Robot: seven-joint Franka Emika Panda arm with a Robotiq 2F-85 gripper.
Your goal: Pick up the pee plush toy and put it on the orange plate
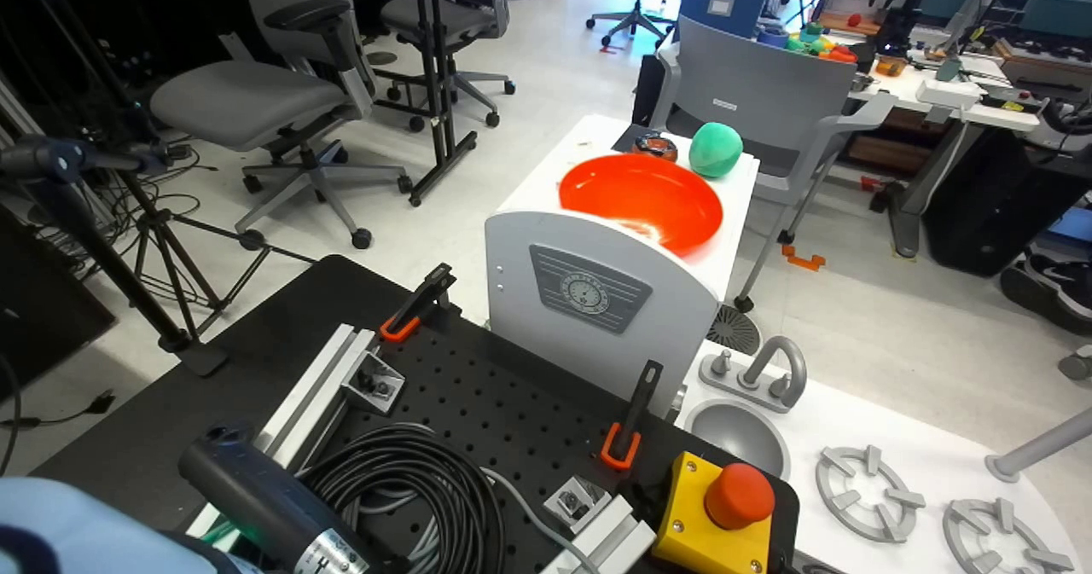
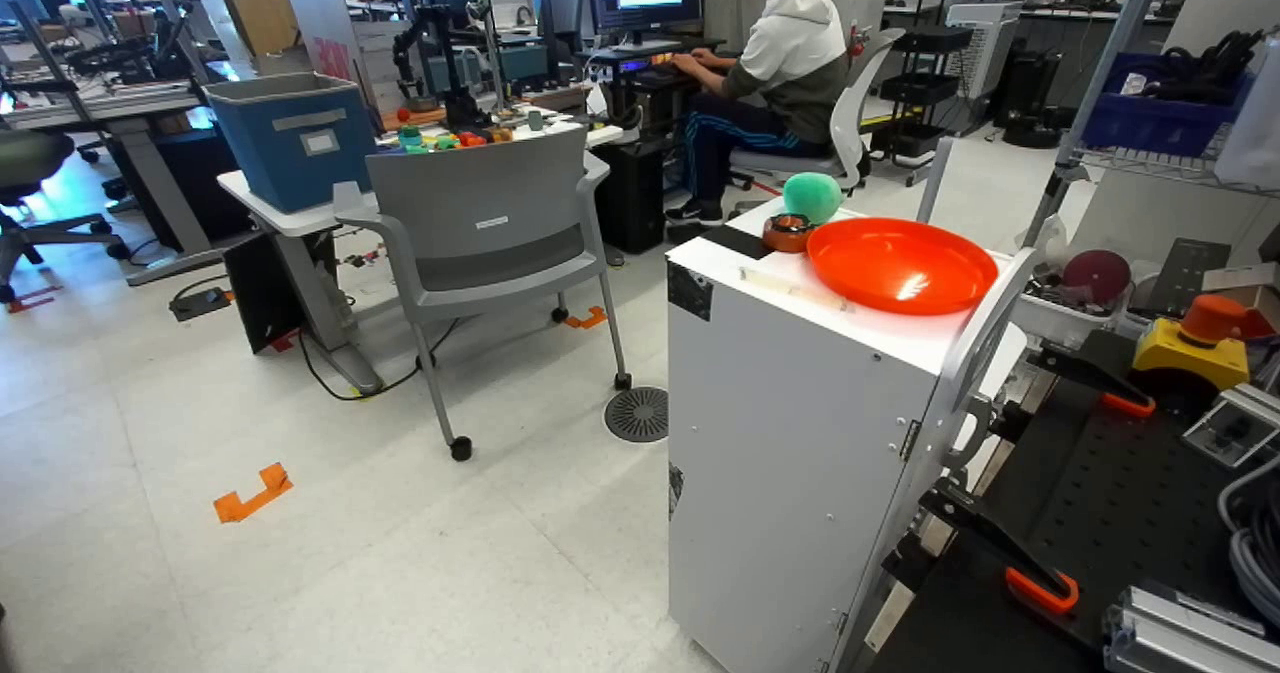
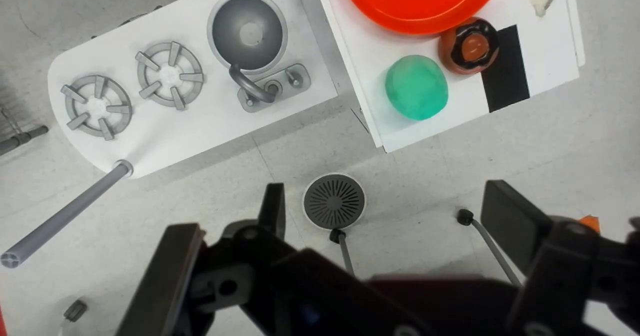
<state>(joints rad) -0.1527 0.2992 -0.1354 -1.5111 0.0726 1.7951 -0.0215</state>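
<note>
- White cabinet: the green plush ball rests on its top near an edge. Worst outcome, as judged: a sideways nudge on approach rolls the ball off to the floor.
- Orange plate: raised rim; a low carry would probably catch it and shift the plate.
- Ball: near the plate but off it, ungrasped. Round and likely soft; an off-centre pinch could squirt it out.
- Brown ring toy: close by ball and plate; whether it touches either cannot be told. A fingertip landing there might strike it or pinch it along.
- Arm: pose not readable from the exterior views.
- Hand: appears to point downward in the wrist view; ball lies outside its gap, so alignment is judged not yet made.
- Fingers: spread wide, nothing held.
</note>
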